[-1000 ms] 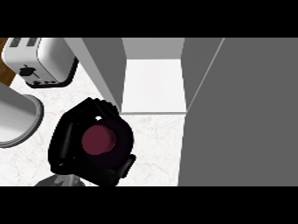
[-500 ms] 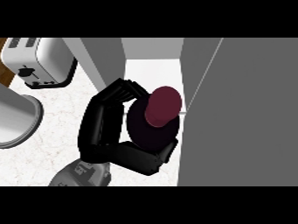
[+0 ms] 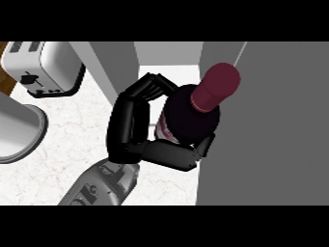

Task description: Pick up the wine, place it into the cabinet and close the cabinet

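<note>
Left hand (image 3: 135, 130) has tilted the wine (image 3: 195, 113) further cabinetward.

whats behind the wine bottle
The open cabinet's white interior shows behind the wine bottle. The left hand curls round the bottle's body, which hides the shelf beneath it.

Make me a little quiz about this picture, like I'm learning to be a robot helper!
1. True or false: the robot hand is curled round the wine bottle.
2. What stands at the back left of the counter? A) toaster B) kettle C) fruit bowl
3. Fill in the word: the cap of the wine bottle is dark ____.

Key: 1 true; 2 A; 3 red.
</note>
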Available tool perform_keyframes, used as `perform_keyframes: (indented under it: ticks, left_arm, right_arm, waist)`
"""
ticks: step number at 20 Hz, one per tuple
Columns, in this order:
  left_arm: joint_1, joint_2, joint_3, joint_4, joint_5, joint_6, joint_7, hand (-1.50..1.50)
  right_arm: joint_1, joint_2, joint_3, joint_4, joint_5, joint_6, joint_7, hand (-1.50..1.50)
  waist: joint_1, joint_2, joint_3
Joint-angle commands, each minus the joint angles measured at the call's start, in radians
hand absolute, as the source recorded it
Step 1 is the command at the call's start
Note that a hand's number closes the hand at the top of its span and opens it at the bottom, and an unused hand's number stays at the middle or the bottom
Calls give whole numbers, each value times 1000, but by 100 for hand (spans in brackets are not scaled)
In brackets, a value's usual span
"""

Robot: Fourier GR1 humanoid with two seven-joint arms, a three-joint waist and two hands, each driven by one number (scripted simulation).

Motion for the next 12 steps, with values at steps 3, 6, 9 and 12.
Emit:
perform_keyframes:
  ticks: [3, 6, 9, 12]
  left_arm:
    - [-33, 0, -28, 75, 7, 49, -54, 150]
    - [-58, 0, -63, 131, 64, 117, -116, 150]
    - [-58, 0, -17, 190, 131, 97, -148, 150]
    - [-34, 0, -46, 154, 148, 127, -168, 150]
  right_arm:
    - [-31, 8, 42, -105, -26, -34, 73, -150]
    - [59, 11, 19, -157, -66, -2, 34, -150]
    - [43, -29, -38, -145, -122, 18, 47, -150]
    - [31, -3, 8, -147, -63, -20, 75, -150]
  waist:
    - [5, 1, -1]
    - [-5, 0, 0]
    - [-7, 2, 0]
    - [1, 0, -1]
